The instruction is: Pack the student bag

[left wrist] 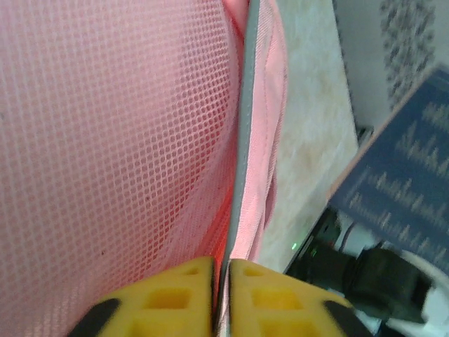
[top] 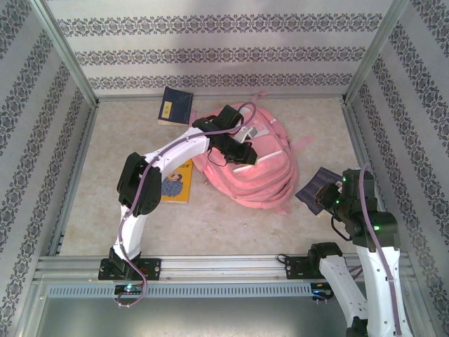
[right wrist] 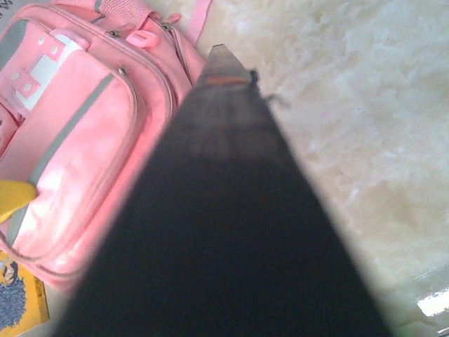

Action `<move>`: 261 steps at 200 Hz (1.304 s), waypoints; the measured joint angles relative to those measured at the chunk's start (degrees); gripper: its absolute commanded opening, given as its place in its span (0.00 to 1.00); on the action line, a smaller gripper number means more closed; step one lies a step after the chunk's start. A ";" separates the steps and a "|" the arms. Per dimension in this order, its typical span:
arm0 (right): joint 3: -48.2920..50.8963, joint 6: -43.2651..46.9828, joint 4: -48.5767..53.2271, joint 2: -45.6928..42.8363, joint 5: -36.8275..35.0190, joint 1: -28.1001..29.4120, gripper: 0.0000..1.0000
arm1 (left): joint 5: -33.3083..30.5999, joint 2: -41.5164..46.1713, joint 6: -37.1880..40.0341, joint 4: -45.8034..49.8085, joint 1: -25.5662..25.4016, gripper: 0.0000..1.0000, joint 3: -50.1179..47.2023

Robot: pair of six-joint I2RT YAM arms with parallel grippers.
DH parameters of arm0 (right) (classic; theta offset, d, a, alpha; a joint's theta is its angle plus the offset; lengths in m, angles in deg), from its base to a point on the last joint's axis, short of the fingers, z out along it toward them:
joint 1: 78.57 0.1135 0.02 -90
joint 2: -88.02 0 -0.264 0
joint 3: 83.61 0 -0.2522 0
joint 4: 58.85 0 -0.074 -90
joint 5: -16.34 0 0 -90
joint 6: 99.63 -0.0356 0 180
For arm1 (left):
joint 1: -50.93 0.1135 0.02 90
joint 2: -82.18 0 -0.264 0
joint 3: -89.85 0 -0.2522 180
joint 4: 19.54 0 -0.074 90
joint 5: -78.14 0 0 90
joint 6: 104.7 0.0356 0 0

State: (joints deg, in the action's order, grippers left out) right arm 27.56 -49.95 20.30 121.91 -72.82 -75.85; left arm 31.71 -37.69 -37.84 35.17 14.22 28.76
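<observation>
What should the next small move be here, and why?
Probably the left gripper should lift the thin grey edge of the student bag that it pinches, to open the bag's mouth. Its fingers are closed on that edge, while the right gripper holds a dark blue book beside the bag, its corner pointing toward it. No clear opening for the book shows yet.

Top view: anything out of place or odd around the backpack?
Nothing spilled or damaged. Two books lie outside the pink fabric backpack: a yellow paperback under the left arm, a dark blue book askew by the far wall.
</observation>
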 measured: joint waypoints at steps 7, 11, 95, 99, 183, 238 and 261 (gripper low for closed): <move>0.59 -0.02 -0.42 0.02 0.26 0.00 0.00 | 0.44 -0.09 1.55 1.31 -0.31 0.33 -0.22; 0.90 -0.07 -0.61 0.02 0.48 0.00 0.00 | 0.61 -0.24 2.36 2.03 -0.48 0.34 -0.26; 3.41 -2.38 -3.04 1.36 5.60 0.00 0.00 | 3.13 -4.22 8.44 4.92 -1.92 0.43 3.48; 3.56 -2.51 -3.10 1.36 5.75 0.00 0.00 | 3.06 -4.28 8.66 4.98 -1.95 0.43 3.89; 5.75 -3.39 -3.10 1.36 7.61 0.00 0.00 | 5.18 -10.25 12.31 6.27 -1.97 0.30 10.91; 5.75 -3.39 -3.10 0.63 7.63 0.00 0.00 | 3.74 -11.08 13.03 7.30 -1.97 0.10 11.65; 5.75 -3.39 -3.10 0.26 7.61 0.00 0.00 | 1.38 -11.61 12.81 8.28 -1.97 0.00 12.87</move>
State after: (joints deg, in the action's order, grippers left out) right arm 33.30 -53.33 17.19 122.18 -65.21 -75.85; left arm 33.08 -49.30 -25.03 43.45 12.25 41.63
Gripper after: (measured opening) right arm 0.133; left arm 0.045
